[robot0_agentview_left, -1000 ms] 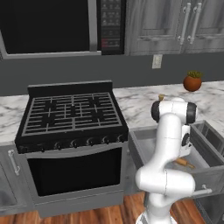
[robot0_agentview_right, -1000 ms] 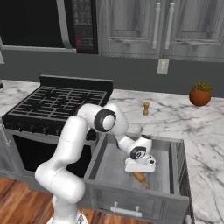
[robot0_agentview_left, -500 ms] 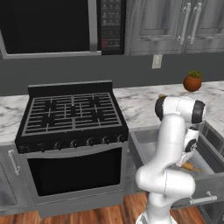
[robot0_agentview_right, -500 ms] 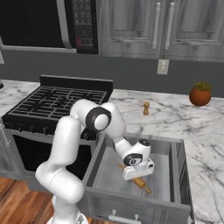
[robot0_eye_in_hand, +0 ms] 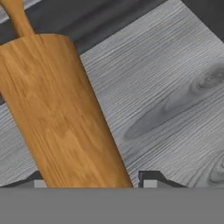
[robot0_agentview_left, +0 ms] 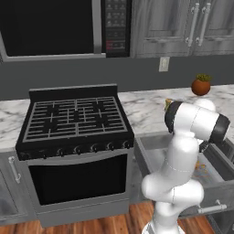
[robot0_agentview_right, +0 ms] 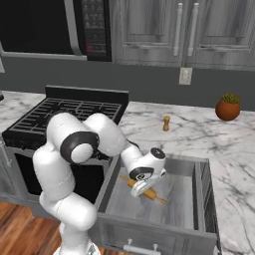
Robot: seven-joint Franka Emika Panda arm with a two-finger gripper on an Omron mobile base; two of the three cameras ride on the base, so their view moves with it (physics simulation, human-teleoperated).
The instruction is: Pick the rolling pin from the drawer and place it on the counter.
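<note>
Pin (robot0_agentview_right: 147,191): smooth wooden cylinder lying diagonally on the drawer's (robot0_agentview_right: 201,196) grey wood-grain floor.
Gripper (robot0_agentview_right: 141,188): reaching into drawer; jaws spread, flanking the pin's barrel.
Counter (robot0_agentview_right: 199,134): veined white marble.

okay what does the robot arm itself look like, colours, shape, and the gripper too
The arm is made of glossy white rounded segments with dark, almost black bands at the joints, like the rings at its elbow and wrist. No loose cables show. The hand is a white block with a round dark disc on its side. The gripper ends in two small dark finger tips with light grey pads.
</note>
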